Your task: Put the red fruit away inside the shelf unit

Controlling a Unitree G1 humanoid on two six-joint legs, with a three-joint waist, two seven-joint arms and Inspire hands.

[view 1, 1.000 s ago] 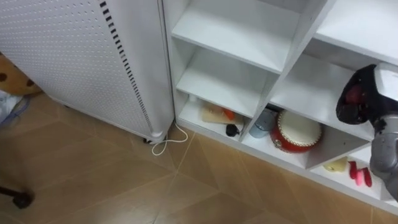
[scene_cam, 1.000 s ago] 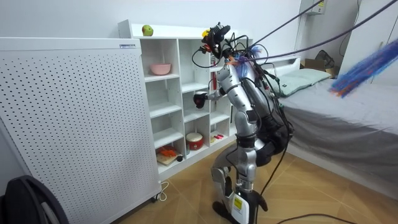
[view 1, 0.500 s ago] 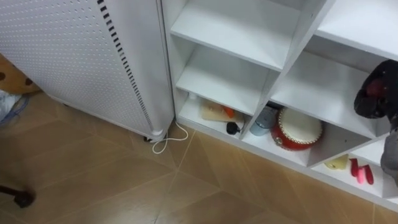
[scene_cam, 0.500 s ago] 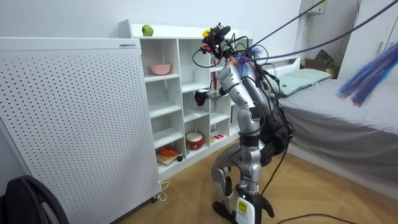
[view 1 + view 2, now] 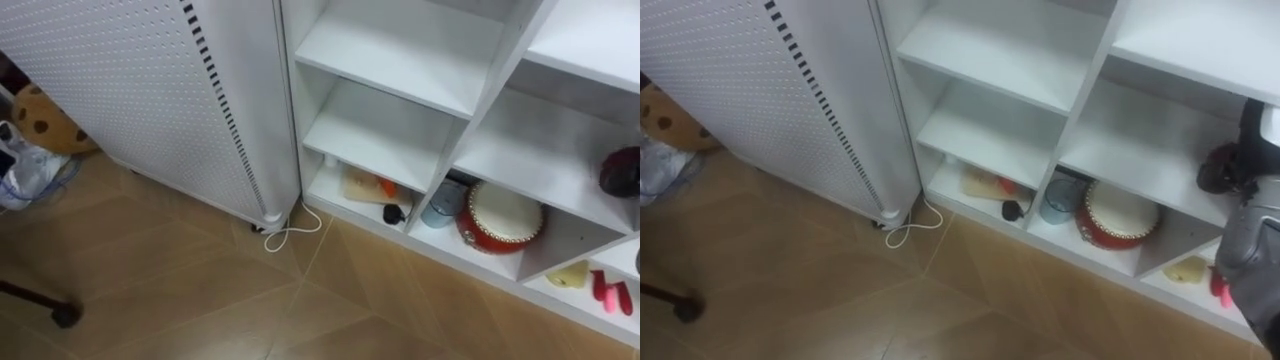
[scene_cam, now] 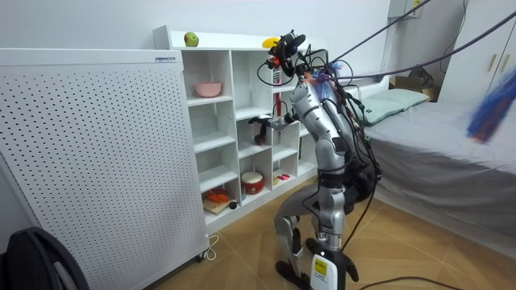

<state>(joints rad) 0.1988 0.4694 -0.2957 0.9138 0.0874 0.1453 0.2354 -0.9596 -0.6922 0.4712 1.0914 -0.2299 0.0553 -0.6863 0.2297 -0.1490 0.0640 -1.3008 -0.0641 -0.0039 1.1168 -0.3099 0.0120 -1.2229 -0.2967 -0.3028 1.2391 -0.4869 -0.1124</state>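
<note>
smooth white closet [image 5: 400, 50], square cubbies. right hand [image 5: 1228, 166] at right edge, fingers opening round dark red round fruit [image 5: 619, 171], level with middle shelf. bottom cubby: round red drum [image 5: 500, 215], grey cup [image 5: 440, 204].

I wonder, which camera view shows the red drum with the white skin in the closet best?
The left eye view: the red drum with the white skin sits whole and near, seen from above. The right eye view shows it almost as well. The room view shows it small, low in the white closet.
</note>
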